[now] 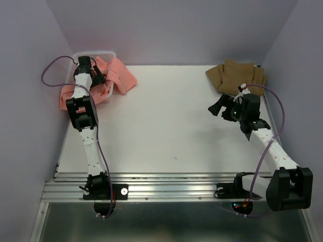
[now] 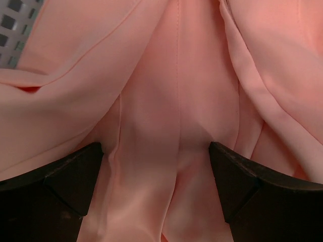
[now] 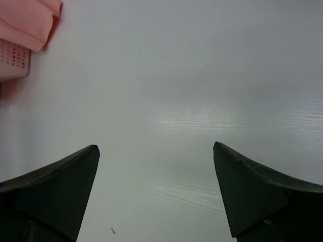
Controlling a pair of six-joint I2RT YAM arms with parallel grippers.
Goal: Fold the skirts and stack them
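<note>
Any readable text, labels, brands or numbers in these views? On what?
None readable in any view.
Pink skirt, tan skirt, basket, table: no lettering.
Left arm, right arm: no legible marking at this size.

wide-apart left pincer point(image 2: 156, 194) fingertips point(image 2: 75, 176) over folds of salmon-pink skirt point(image 2: 176, 91), basket lattice point(image 2: 15, 25) top-left
</note>
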